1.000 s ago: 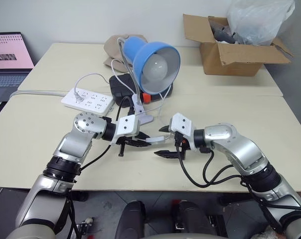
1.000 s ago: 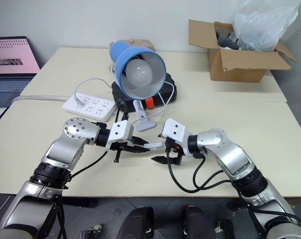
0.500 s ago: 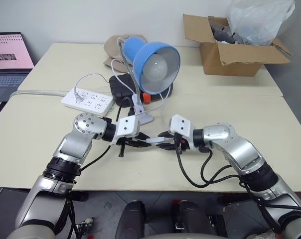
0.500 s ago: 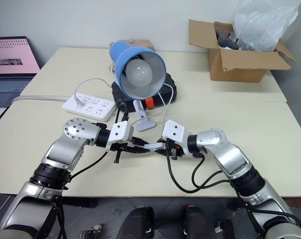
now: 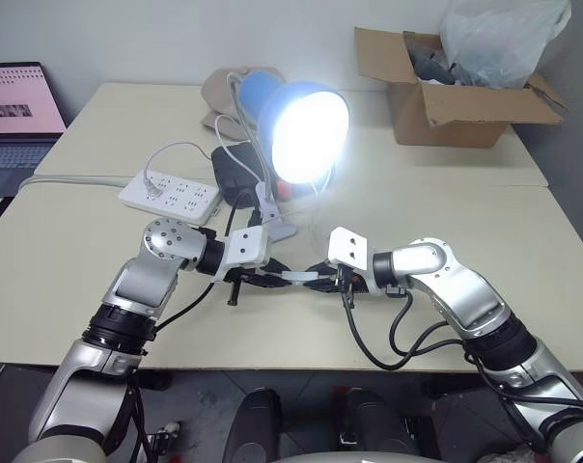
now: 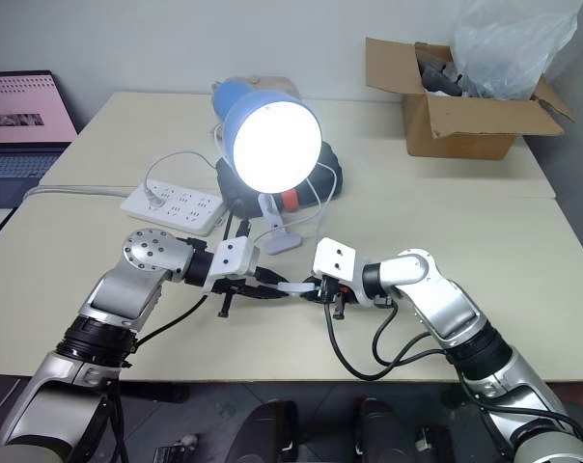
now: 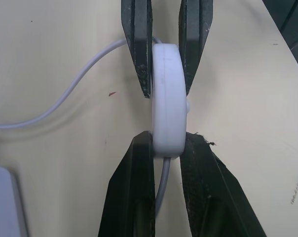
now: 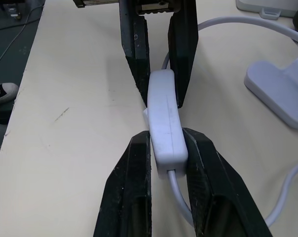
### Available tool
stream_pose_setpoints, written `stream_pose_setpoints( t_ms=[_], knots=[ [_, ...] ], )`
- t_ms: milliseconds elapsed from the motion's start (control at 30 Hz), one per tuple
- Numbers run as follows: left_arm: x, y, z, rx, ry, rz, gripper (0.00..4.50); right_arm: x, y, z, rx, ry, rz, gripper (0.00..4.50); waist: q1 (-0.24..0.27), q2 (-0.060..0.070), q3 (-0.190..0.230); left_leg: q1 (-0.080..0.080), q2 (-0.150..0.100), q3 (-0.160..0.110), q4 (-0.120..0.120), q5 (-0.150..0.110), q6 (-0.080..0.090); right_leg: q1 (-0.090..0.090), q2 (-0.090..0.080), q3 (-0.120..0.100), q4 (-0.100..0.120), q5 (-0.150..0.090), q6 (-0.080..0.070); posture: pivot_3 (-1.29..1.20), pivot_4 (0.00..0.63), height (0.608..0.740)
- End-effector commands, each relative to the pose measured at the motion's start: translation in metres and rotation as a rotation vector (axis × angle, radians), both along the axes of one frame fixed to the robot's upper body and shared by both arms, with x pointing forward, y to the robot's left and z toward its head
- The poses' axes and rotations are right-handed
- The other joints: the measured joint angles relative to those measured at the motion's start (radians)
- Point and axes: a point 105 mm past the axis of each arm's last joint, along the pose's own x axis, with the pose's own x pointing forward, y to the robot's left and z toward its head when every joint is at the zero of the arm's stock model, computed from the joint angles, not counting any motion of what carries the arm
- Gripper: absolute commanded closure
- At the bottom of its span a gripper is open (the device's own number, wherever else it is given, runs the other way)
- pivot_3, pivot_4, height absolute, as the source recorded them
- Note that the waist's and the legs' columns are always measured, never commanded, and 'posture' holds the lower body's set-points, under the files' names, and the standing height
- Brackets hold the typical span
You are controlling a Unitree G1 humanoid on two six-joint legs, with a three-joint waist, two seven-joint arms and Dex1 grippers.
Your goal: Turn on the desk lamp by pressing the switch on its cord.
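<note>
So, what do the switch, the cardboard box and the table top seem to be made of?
The switch: probably moulded plastic, smooth matt white, with a seam line along its body. The cardboard box: brown corrugated cardboard, dull, with bent flaps and torn-looking edges. The table top: likely a laminate board, smooth pale cream with a faint sheen and small scuff marks; what lies under the surface cannot be told.

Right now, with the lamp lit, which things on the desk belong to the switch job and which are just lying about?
Job: lamp, lit; switch, clamped from both ends by left pincer and right pincer; cord.

Lying about: power strip, cardboard box with plastic bag, laptop, white clip.
</note>
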Motion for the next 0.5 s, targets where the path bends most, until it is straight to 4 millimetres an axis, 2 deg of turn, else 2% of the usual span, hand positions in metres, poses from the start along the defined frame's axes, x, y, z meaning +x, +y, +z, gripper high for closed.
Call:
stream_pose_setpoints(
  t_ms=[33,300,500],
  knots=[
    [0.0,-0.006,0.011,-0.019,-0.061,-0.025,4.11,-0.003,0.007,0.02,0.093,-0.022,0.029,3.24,0.0,0.0,0.0,0.0,0.0,0.0,0.0,0.0,0.0,0.0,0.0,0.0,0.0,0.0,0.0,0.0,0.15,0.74],
    [-0.001,-0.005,0.008,0.002,-0.064,-0.039,4.11,0.001,0.002,0.03,0.14,-0.041,0.006,1.42,0.0,0.0,0.0,0.0,0.0,0.0,0.0,0.0,0.0,0.0,0.0,0.0,0.0,0.0,0.0,0.0,0.15,0.74],
    [0.007,-0.007,-0.001,0.012,-0.053,-0.014,4.11,-0.006,-0.024,0.043,0.111,-0.088,-0.019,0.26,0.003,0.0,0.0,0.0,0.0,0.0,0.0,0.0,0.0,0.0,0.0,0.0,0.0,0.0,0.0,0.0,0.15,0.74]
  ],
)
